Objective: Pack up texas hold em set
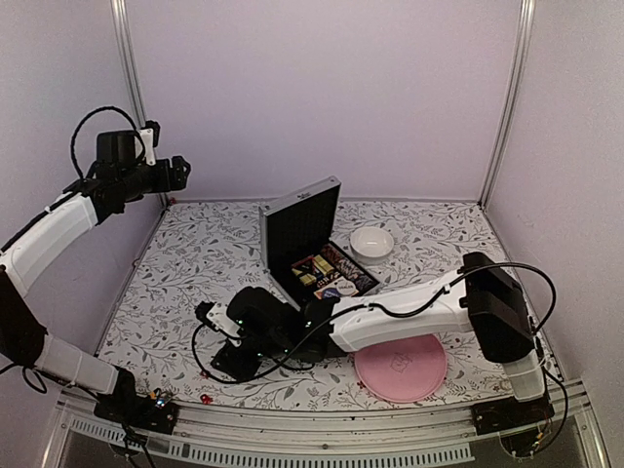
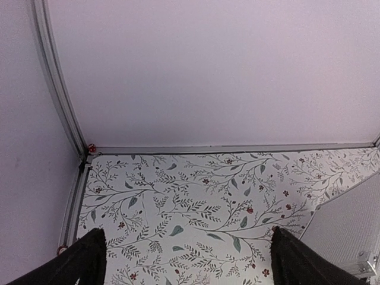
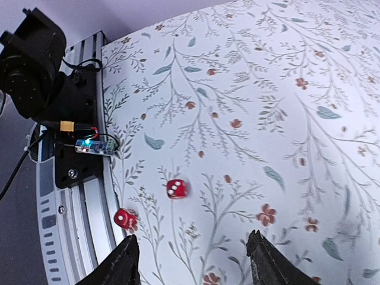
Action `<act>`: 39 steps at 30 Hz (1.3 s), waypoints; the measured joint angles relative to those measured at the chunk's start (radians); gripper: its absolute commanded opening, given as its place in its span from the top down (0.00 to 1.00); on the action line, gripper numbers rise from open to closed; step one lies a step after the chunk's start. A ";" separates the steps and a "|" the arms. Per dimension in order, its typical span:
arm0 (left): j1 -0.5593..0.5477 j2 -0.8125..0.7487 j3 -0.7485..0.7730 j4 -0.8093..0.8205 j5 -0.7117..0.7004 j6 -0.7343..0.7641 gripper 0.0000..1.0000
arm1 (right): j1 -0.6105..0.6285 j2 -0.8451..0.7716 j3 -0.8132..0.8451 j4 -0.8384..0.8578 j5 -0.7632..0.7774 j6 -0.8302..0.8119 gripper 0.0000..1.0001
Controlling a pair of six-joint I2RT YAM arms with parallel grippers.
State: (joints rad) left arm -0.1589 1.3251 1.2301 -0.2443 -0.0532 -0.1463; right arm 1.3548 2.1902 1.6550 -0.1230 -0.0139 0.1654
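Pretty much nothing legible here
Just white pips on the red die (image 3: 177, 189) and second red die (image 3: 124, 218), count unclear; card decks (image 1: 327, 273) too blurry.

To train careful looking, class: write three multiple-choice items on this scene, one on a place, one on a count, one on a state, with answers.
1. Where is the bowl? A left of the case; B inside it; C right of it.
2. How many red dice show in the right wrist view? A one; B two; C four.
3. The case is: A open; B shut; C upside down.
Key: C, the bowl sits beside the case's right side; B, two show there; A, its lid stands up.
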 measured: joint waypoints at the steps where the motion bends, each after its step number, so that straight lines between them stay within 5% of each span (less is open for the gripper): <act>1: 0.000 0.000 -0.012 -0.001 -0.002 0.002 0.04 | 0.011 0.029 0.017 0.015 -0.005 -0.002 0.42; 39: 0.000 -0.001 -0.050 0.016 -0.015 0.015 0.04 | 0.039 0.344 0.278 0.064 -0.018 -0.122 0.65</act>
State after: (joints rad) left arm -0.1589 1.3243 1.1797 -0.2287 -0.0685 -0.1310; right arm 1.3941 2.5343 1.9331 -0.0586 -0.0322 0.0433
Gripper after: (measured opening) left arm 0.964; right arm 0.383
